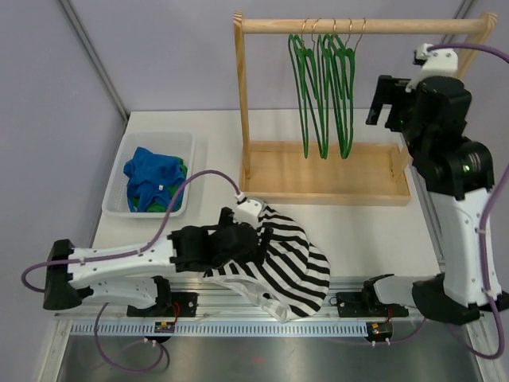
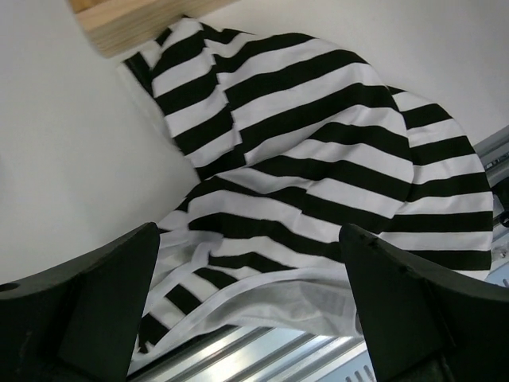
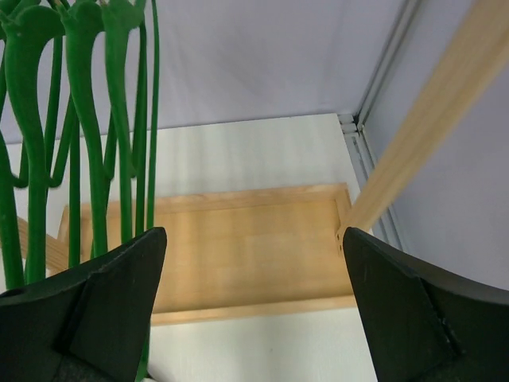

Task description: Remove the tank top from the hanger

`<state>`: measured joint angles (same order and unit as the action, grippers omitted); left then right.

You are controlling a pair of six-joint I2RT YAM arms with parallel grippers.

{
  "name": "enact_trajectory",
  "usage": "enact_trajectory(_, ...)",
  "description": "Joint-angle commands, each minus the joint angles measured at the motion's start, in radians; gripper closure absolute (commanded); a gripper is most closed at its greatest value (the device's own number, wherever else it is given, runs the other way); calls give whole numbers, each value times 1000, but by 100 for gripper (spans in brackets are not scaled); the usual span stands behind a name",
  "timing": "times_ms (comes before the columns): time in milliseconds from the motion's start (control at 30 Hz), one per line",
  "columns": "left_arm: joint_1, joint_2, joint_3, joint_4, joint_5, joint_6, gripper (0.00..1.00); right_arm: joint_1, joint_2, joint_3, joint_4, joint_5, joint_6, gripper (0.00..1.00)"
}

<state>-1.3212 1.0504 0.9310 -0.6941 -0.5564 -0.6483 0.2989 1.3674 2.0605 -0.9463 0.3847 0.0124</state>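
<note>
Lying in a crumpled heap at the near edge of the bench (image 1: 374, 231), the black-and-white striped tank top (image 1: 290, 267) is close to the wooden rack (image 1: 358, 25). Its lower hem spills over the metal rail (image 1: 238, 328) that runs along the front of the bench. One corner of the cloth reaches close to the rack's wooden base tray (image 1: 326, 171).

The left gripper (image 1: 254, 239) sits at the garment's left side, directly over the cloth. In the left wrist view the left gripper (image 2: 248, 239) has its 2 fingers (image 2: 103, 294) spread wide, with the tank top (image 2: 318, 183) filling the space below and beyond them. Nothing is pinched between the fingers. Whether the fingertips touch the fabric cannot be told.

The right gripper (image 1: 386, 99) is raised high at the right end of the rack, level with the green hangers (image 1: 322, 87) and to their right. In the right wrist view the right gripper (image 3: 254, 239) is likewise parted and holds nothing, with the hangers (image 3: 79, 119) at the left of its fingers and the base tray beneath.

The hangers hang bare from the top bar. A clear bin (image 1: 191, 159) at the left of the bench holds blue clothing (image 1: 151, 179).
</note>
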Motion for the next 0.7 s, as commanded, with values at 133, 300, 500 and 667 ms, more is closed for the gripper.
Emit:
enact_trajectory(133, 34, 290, 14, 283, 179, -34, 1, -6, -356, -262, 24, 18, 109, 0)
enact_trajectory(300, 51, 465, -20, 361, 231, -51, 1, -6, -502, -393, 0, -167, 126, 0)
enact_trajectory(500, 57, 649, -35, 430, 282, -76, 25, -6, -611, -505, 87, -372, 141, 1)
enact_trajectory(667, 56, 561, -46, 343, 195, -116, 100, -6, -633, -516, 104, -440, 143, 1)
